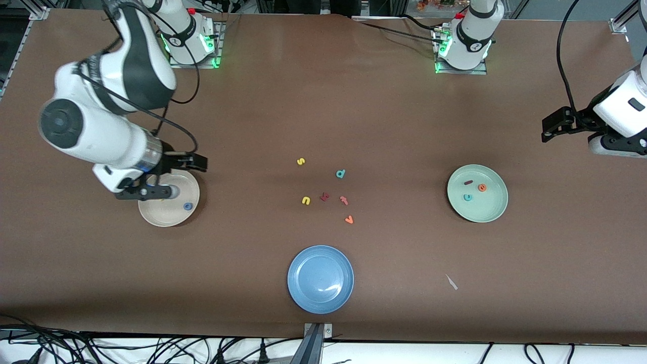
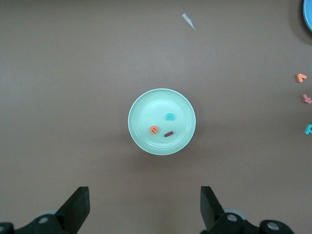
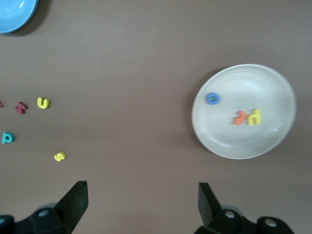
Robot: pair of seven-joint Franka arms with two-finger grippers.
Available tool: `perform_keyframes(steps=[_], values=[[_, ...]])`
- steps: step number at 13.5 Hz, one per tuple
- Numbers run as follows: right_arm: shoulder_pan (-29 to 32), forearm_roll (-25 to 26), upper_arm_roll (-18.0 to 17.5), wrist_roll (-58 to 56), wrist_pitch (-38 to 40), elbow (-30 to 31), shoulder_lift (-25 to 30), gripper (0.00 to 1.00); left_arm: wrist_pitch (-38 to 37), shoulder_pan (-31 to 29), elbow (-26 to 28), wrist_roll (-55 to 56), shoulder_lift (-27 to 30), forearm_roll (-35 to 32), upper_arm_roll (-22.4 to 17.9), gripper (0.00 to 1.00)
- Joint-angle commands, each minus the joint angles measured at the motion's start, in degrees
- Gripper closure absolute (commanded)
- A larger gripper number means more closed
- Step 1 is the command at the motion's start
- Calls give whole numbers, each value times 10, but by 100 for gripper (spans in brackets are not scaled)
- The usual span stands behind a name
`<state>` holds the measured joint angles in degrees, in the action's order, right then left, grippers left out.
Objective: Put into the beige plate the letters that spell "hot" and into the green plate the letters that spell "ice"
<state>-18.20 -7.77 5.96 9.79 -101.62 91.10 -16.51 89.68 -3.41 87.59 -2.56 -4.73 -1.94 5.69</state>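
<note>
- Nearest the front camera sits the blue plate, with nothing in it, close to the table's front edge; both wrist views cut it off at their frames.
- Scrap, pale and thin, lies toward the left arm's end; what it is cannot be made out.
- Right gripper hangs over the beige plate and hides part of it in the front view, where only the blue "o" shows.
- From the right wrist view, the beige plate also holds the orange "t" and yellow "h", touching each other, with the "o" apart near the rim.
- Green plate holds the red "i", orange "e" and teal "c", close together but apart.
- Left gripper waits at the table's edge, partly cut off by the frame, farther from the camera than the green plate.
- Both grippers stand fully spread with nothing between the fingers.
- Loose letters lie mid-table between the two plates: yellow "s", teal "d", yellow "u", a dark red letter too small to read, pink "t", orange "v".
- Wide bare tabletop separates this cluster from each plate.
</note>
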Motion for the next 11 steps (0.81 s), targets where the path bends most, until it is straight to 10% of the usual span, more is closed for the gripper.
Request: perform_keyframes(steps=[1, 11], values=[[57, 33, -39, 0, 0, 42, 81, 0, -3, -4, 2, 7, 6, 12, 4, 0], [133, 72, -41, -2, 27, 46, 187, 0, -11, 3, -1, 19, 9, 6, 30, 0]])
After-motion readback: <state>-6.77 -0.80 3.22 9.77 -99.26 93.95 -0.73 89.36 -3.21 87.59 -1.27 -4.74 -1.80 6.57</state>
